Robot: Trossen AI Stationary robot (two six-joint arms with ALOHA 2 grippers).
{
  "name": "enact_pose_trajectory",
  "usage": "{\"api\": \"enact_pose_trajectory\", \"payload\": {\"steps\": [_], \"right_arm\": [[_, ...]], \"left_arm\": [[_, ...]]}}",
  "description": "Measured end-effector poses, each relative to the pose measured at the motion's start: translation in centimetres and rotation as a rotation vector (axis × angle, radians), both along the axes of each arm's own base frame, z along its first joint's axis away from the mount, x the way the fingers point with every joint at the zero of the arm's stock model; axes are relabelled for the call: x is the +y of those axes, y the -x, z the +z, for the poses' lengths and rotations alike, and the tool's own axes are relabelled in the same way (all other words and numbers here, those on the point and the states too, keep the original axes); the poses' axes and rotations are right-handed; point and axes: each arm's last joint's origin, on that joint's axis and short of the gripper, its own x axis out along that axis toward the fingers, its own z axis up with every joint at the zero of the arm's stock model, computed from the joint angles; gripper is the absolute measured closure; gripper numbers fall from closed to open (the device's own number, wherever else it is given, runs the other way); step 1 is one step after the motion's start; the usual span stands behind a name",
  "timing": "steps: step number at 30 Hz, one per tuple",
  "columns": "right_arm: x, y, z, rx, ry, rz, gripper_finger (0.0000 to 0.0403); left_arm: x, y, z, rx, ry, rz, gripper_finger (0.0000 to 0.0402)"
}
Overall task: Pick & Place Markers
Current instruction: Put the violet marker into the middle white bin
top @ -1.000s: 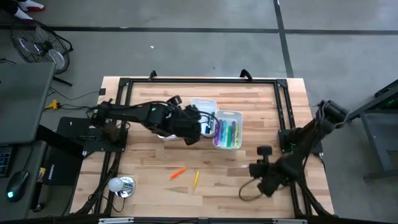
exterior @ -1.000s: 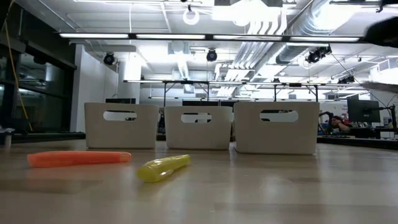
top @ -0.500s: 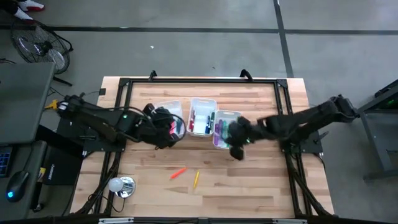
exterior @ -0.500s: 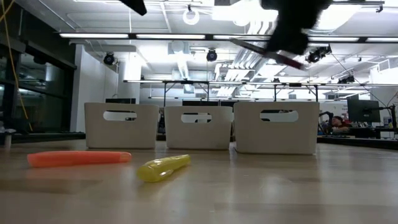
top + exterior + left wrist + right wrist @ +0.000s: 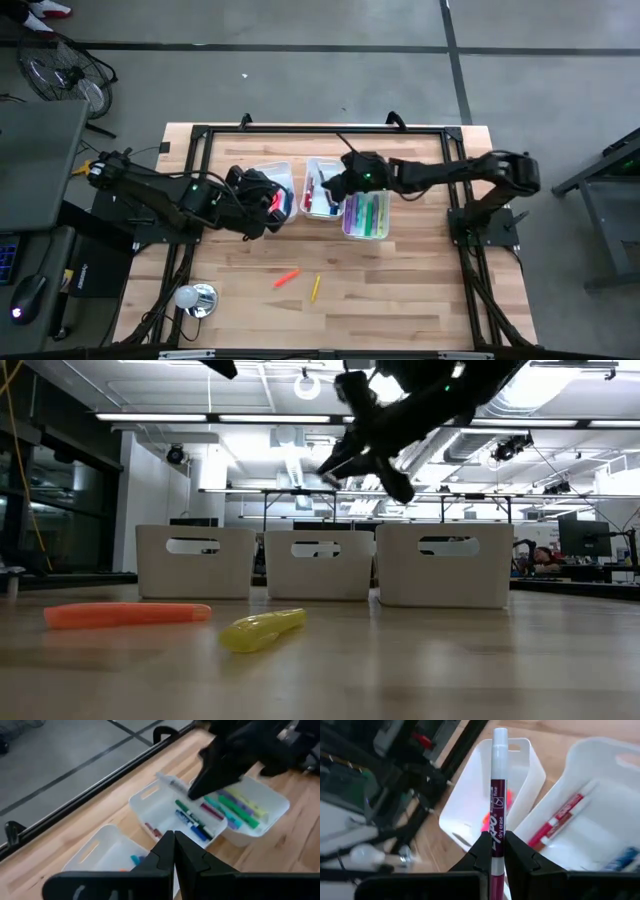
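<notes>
Wooden table (image 5: 420, 290): bins (image 5: 326, 186), two markers (image 5: 287, 277)

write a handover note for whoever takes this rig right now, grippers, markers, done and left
Right gripper: shut on a thin maroon dry-erase marker, held above the middle white plastic bin.
Left gripper: shut, empty, over the left white bin.
Done: green, purple and yellow markers lie in the right white bin; red, blue and green ones in the middle bin.
Left: drop the held marker, then pick the orange marker and yellow marker off the wooden table.
</notes>
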Motion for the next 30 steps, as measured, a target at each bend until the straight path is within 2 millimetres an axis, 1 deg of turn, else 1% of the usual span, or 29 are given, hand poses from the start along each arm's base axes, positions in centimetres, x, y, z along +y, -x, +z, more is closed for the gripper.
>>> {"api": "enact_pose_trajectory", "payload": {"steps": [3, 5, 9, 13, 17, 22, 30], "right_arm": [[-0.2, -0.8, -1.2, -0.020, -0.070, -0.056, 0.0383], [-0.2, -1.0, -1.5, -0.023, -0.104, -0.096, 0.0383], [-0.1, -0.9, -1.8, -0.008, -0.125, -0.230, 0.0383], [-0.2, -0.7, -2.1, 0.010, -0.158, -0.307, 0.0383], [0.1, -0.2, -2.8, 0.096, -0.155, -0.348, 0.0381], [0.2, 0.0, -3.1, 0.139, -0.134, -0.331, 0.0380], [0.3, -0.1, -3.0, 0.138, -0.118, -0.287, 0.0328]], "left_arm": [[-0.1, -0.2, 0.1, -0.028, 0.003, 0.005, 0.0401], [-0.1, -0.3, 0.2, -0.037, 0.006, 0.005, 0.0401], [-0.1, -0.4, 0.3, -0.068, 0.029, 0.014, 0.0401], [-0.2, -0.4, 0.3, -0.082, 0.052, 0.023, 0.0401], [-0.2, -0.5, 0.3, -0.095, 0.061, 0.028, 0.0401], [-0.2, -0.5, 0.4, -0.102, 0.064, 0.027, 0.0401], [-0.2, -0.6, 0.4, -0.114, 0.072, 0.025, 0.0401]]}}
